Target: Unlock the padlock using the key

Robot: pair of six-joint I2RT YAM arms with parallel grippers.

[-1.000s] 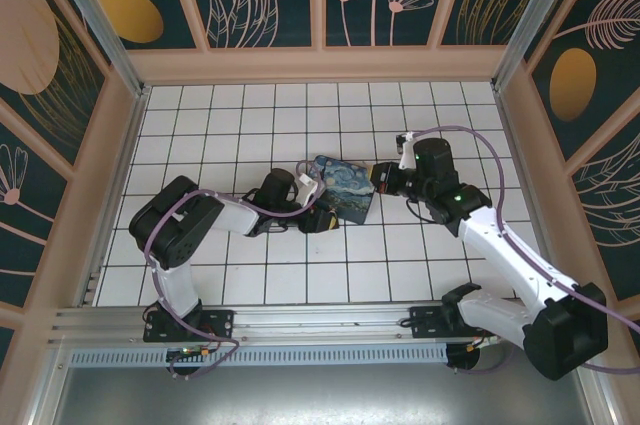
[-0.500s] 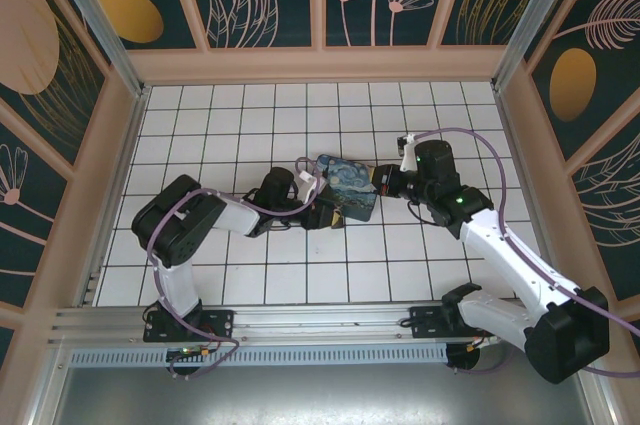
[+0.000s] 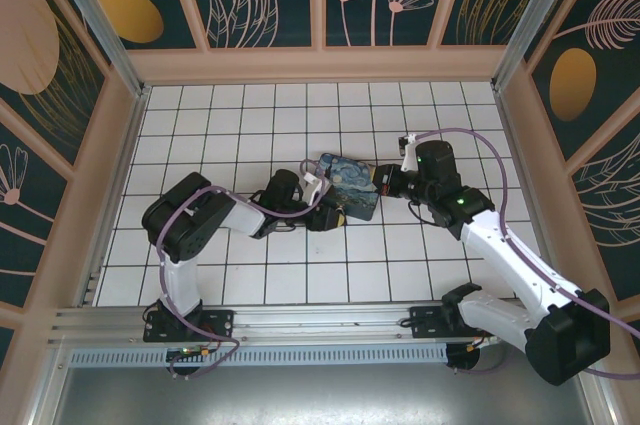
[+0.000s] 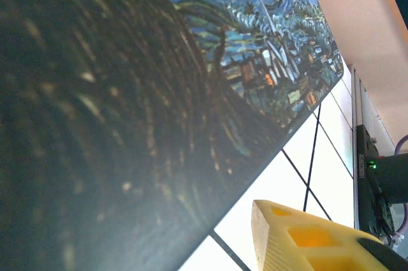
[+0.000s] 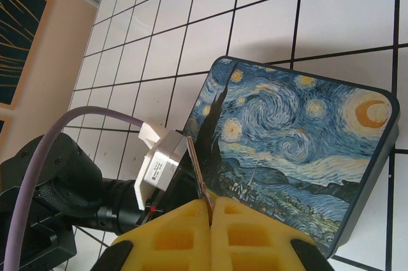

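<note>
In the top view the left arm folds back at its elbow in the lower left and stretches low across the white tiled floor (image 3: 220,125) toward the centre. There the left gripper (image 3: 328,210) sits against the lower-left edge of the blue rectangular tin painted with swirling stars (image 3: 348,185). Its own camera has the tin's lid (image 4: 255,48) very close and one yellow finger (image 4: 299,239) at the lower right, and its jaws stand partly open. The right arm rises from the lower right and bends up and left, bringing the right gripper (image 3: 382,180) to the tin's right edge. In the right wrist view the yellow fingers of that gripper (image 5: 210,217) are pressed together, pinching the thin dull-silver metal key (image 5: 197,174), which juts up beside the tin's left side (image 5: 287,143). The tin's lid is on, hiding anything inside.
</note>
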